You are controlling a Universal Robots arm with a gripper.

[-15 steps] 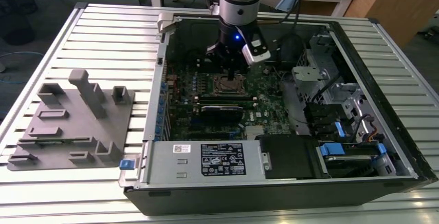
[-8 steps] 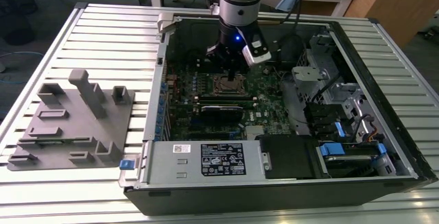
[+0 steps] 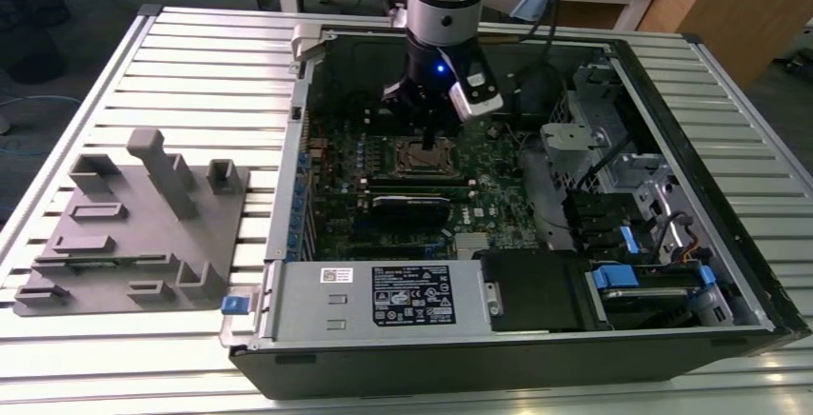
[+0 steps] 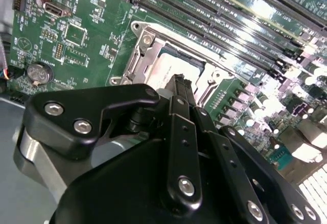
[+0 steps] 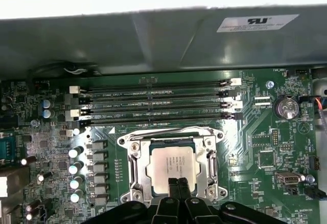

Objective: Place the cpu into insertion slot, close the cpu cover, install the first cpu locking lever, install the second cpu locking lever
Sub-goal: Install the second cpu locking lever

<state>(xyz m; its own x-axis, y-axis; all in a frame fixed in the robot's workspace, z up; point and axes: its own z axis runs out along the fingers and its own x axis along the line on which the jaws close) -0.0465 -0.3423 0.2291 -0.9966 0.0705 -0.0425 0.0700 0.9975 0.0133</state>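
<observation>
The cpu [image 5: 171, 163], a silver-grey square chip, lies in the insertion slot [image 5: 134, 182] on the green board. The silvery cpu cover [image 5: 211, 158] lies flat around it, and the chip's top shows through the cut-out. My gripper [image 5: 178, 181] is shut, its two black fingers pressed together with nothing between them, their tips over the near edge of the chip and cover. In the second wrist view the fingertips [image 4: 182, 82] stand just above the cover [image 4: 137, 60]. In the exterior view the gripper [image 3: 429, 139] hangs straight over the insertion slot [image 3: 420, 158] inside the open case.
Long black memory slots [image 5: 153, 104] run beside the socket, with a row of capacitors [image 5: 76, 168] on another side. The case's metal wall [image 5: 163, 35] rises behind the slots. A grey fixture block [image 3: 140, 225] sits outside the case, on the exterior view's left. The power supply [image 3: 381, 291] fills the case's near end.
</observation>
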